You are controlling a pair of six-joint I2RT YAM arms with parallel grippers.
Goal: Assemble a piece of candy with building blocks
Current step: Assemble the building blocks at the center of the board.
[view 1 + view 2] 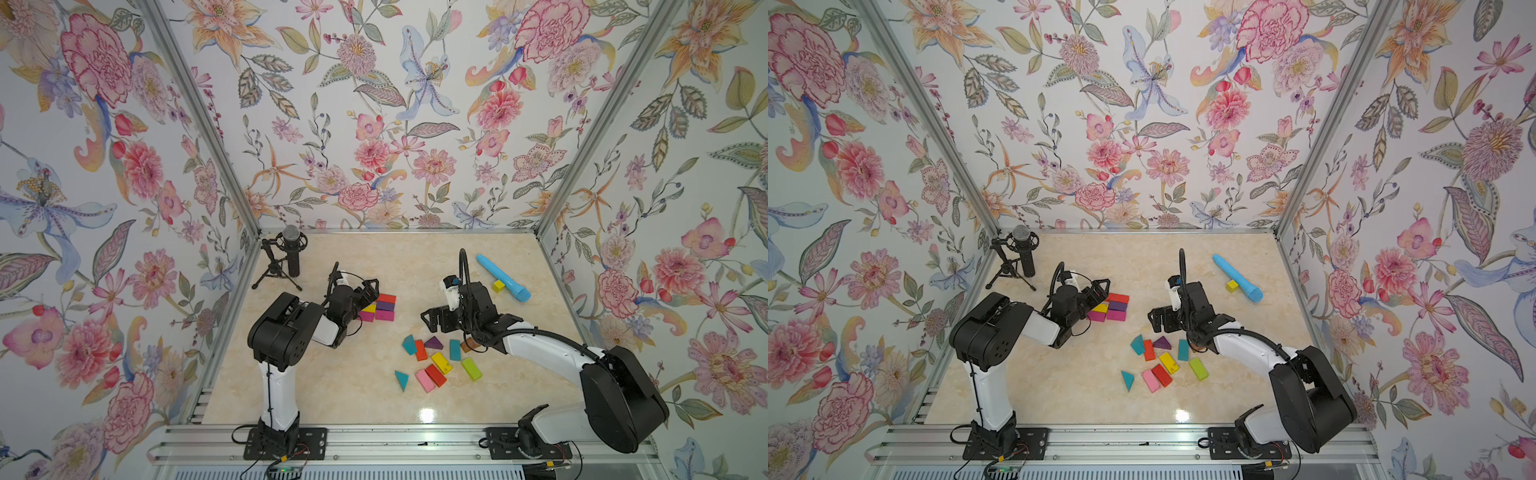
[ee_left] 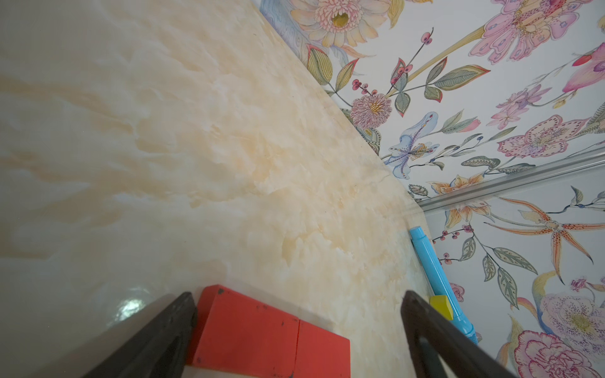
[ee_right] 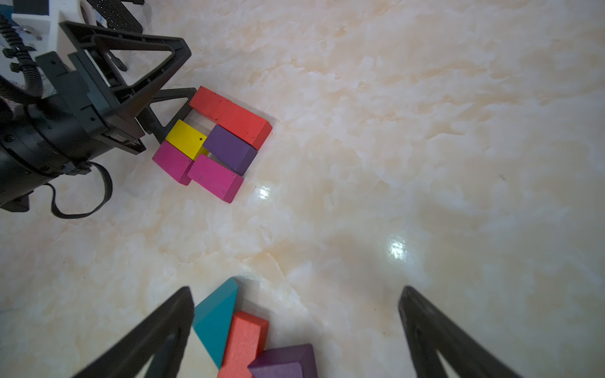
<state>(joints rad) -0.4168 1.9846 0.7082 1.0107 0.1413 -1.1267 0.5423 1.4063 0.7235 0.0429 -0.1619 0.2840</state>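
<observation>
Your left arm rises from its base on the front rail (image 1: pixel 374 440), folds at the elbow and reaches toward the back of the table (image 1: pixel 332 395). The left gripper (image 1: pixel 373 291) is low at the edge of a tight cluster of building blocks (image 1: pixel 384 307). Its jaws are spread wide and pinch nothing, and one finger sits just beside the end of the red bricks (image 3: pixel 229 114). Those two red bricks lie end to end, packed flat against a purple brick (image 3: pixel 229 149), a yellow brick (image 3: pixel 186 139) and two magenta bricks (image 3: pixel 214 176).

Your right arm sweeps in from the right end of the rail and bends toward the middle of the table. The right gripper (image 1: pixel 430 321) points at the left arm, its jaws also spread and holding nothing. Near one of its fingers lie a teal wedge (image 3: pixel 216 320), an orange-red brick (image 3: pixel 244 340) and a purple wedge (image 3: pixel 284 360). They form the far edge of the loose blocks (image 1: pixel 440 361) scattered beside that arm.

A small yellow cube (image 1: pixel 498 285) sits just beside a light-blue tube (image 1: pixel 503 277) near the back right.

The tabletop is glossy cream marble with light glints. Floral wallpaper (image 1: pixel 374 124) covers three walls, and a microphone on a tripod (image 1: pixel 291 253) stands in the back left corner.
</observation>
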